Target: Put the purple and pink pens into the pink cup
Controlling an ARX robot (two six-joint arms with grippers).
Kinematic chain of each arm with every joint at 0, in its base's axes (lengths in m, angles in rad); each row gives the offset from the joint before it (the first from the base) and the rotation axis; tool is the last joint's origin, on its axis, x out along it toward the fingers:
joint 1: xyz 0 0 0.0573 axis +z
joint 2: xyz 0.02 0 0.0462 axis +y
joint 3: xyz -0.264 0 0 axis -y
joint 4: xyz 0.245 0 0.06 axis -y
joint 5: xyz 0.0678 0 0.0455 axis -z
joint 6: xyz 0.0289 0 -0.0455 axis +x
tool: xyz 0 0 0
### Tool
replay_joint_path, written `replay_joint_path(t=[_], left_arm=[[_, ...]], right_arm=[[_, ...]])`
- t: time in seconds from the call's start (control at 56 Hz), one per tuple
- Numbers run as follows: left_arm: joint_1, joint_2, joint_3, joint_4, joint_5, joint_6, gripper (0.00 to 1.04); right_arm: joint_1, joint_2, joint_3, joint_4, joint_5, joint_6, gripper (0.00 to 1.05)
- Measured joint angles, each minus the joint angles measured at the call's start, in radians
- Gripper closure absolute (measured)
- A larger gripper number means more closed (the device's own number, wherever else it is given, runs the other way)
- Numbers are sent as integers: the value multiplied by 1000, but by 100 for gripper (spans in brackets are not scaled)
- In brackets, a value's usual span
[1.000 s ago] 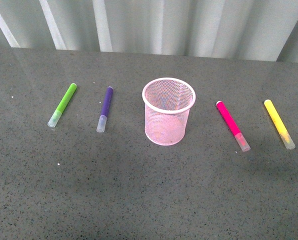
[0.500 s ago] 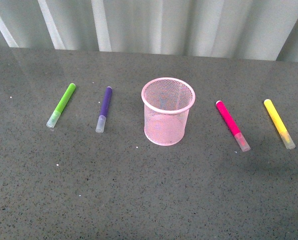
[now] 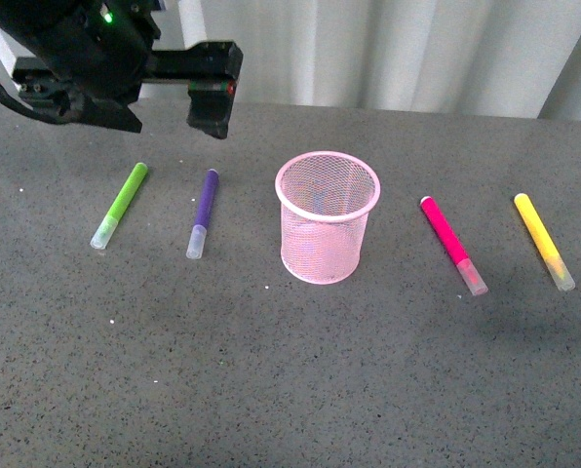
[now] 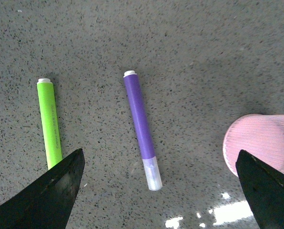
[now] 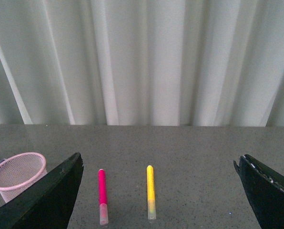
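Our L gripper (image 4: 159, 200) hovers far left, jaws wide, empty; R gripper (image 5: 157, 188) likewise spread. The purple pen (image 3: 204, 213) lies left of the upright pink cup (image 3: 325, 249), pink pen (image 3: 449, 241) to its right.

The front view looks from the robot's body down across the bench (image 3: 271, 390) toward the curtain (image 3: 417, 49), taking in the whole layout. The left wrist view faces almost straight down from close range. It shares the purple pen (image 4: 142, 128), the green pen (image 4: 50, 123) and, at the frame's right edge, the pink cup (image 4: 261, 140) with the front view. The right wrist view sits higher and farther back, facing the curtain. It shares the cup at lower left, the pink pen (image 5: 102, 190) and the yellow pen (image 5: 150, 188).
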Motion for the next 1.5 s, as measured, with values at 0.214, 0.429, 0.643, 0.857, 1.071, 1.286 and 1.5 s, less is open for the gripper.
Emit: replay_joint_path(t=[0.214, 0.429, 0.643, 0.857, 1.071, 1.286, 1.5], left_arm=[[-4, 86, 19, 6, -13, 3, 7], [-28, 172, 87, 13, -20, 2, 7], [-48, 227, 118, 22, -38, 3, 7], [-50, 268, 146, 39, -64, 10, 7], [-49, 317, 194, 55, -83, 25, 7], [-49, 364, 235, 44, -103, 35, 10], [-49, 382, 240, 39, -115, 38, 39]], right_arm=[[0, 0, 0, 0, 0, 0, 7], [0, 0, 0, 0, 0, 0, 7], [0, 0, 0, 0, 0, 0, 7], [0, 0, 0, 0, 0, 0, 7], [0, 0, 0, 0, 0, 0, 7], [0, 0, 0, 0, 0, 0, 7], [0, 0, 0, 0, 0, 0, 7]])
